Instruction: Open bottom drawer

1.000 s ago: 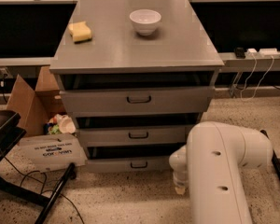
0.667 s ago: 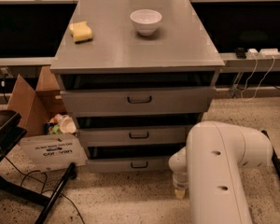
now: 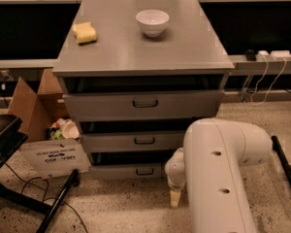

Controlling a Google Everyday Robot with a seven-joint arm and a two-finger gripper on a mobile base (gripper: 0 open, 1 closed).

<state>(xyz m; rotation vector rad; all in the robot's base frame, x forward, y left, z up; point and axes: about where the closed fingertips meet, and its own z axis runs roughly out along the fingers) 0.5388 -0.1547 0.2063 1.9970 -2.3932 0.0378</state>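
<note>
The bottom drawer (image 3: 121,172), lowest beneath the bench's (image 3: 136,52) front edge, seems closed. Its bail handle (image 3: 144,171) runs crosswise, just left of and above the tool (image 3: 175,197) near the floor. Whether the tool is released or clenched, I cannot tell.

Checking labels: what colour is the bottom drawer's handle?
The handle is dark, almost black, on the grey bottom drawer; camera view. The gripper hangs low beside it.
</note>
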